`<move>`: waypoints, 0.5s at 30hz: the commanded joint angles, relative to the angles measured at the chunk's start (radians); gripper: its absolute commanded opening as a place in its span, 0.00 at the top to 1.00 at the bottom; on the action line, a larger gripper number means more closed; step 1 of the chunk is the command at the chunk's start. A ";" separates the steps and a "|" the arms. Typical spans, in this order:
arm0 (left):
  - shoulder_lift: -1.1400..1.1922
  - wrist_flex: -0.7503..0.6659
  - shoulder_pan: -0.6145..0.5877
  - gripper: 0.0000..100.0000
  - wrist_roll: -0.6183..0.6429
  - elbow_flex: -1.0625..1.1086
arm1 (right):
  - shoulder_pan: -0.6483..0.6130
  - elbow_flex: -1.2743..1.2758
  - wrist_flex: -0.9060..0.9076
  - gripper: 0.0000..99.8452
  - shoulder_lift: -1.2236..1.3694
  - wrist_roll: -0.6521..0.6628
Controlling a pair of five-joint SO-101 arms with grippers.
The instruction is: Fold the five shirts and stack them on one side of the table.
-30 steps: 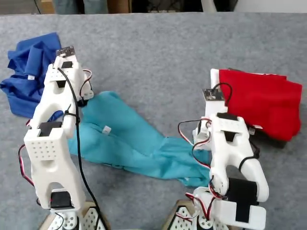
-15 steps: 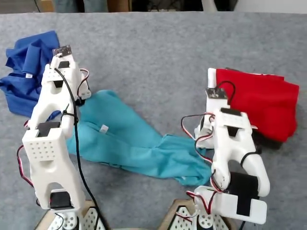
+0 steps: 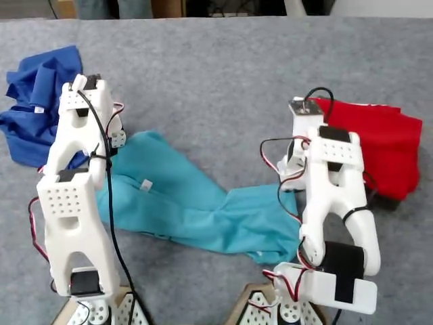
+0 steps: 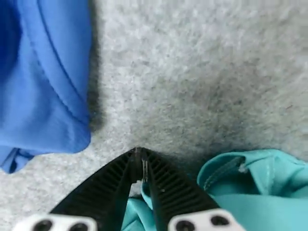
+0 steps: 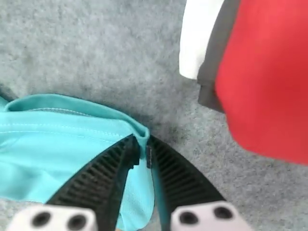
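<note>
Teal shirt (image 3: 196, 203), ends in left gripper (image 4: 141, 166) and right gripper (image 5: 143, 149)

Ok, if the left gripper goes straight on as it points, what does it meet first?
Probably just the grey felt tabletop: the left gripper, clamped on the teal fabric shirt, points beside the crumpled blue shirt.

The desk (image 3: 216, 74) is covered in plain, faintly mottled grey. Three unpatterned shirts are seen: a teal shirt (image 3: 196, 203) with matching stitching and a small white tag (image 3: 145, 183), a blue shirt (image 3: 34, 101) and a red shirt (image 3: 379, 149). Under the red one a white layer (image 5: 199, 36) and a dark grey layer (image 5: 216, 53) are shown. The left arm (image 3: 71, 223) and right arm (image 3: 335, 203) are moulded in white, with a black cable (image 3: 111, 230) and red-and-white wires (image 3: 287, 177). The left gripper (image 4: 143, 166) and right gripper (image 5: 143, 147) are finished in ribbed black.
</note>
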 commanded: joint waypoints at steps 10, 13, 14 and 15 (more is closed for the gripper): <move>-0.176 -0.031 -0.002 0.97 -0.005 0.111 | -0.087 -0.048 0.009 0.96 -0.163 -0.002; -0.358 -0.037 -0.002 0.97 0.002 0.108 | -0.178 -0.054 0.003 0.97 -0.257 -0.040; -0.408 -0.037 0.005 0.97 0.002 0.108 | -0.206 -0.070 0.003 0.97 -0.277 -0.064; -0.454 -0.035 0.013 0.97 0.002 0.108 | -0.227 -0.087 0.003 0.97 -0.294 -0.087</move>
